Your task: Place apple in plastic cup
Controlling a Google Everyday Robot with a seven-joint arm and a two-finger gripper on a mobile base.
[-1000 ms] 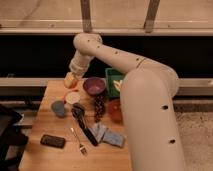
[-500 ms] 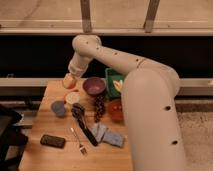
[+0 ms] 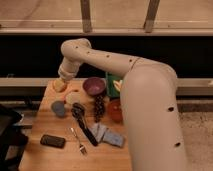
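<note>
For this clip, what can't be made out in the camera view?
- Gripper: above the table's far-left corner by the apple; the wrist blocks the contact, so a grasp is unclear.
- Plastic cup: its inside is too dim to read.
- Green bin: largely hidden behind the arm.

The scene was dim and warm-toned, with soft light falling from above onto the pale arm (image 3: 145,95) and the wooden table (image 3: 42,156), while the far wall behind them lay as a nearly black band. The gripper (image 3: 62,81), well above the table's far left corner, sat in the arm's own shade, and the objects below cast only faint, short shadows. No glare showed, and colours looked muted and grainy throughout.
</note>
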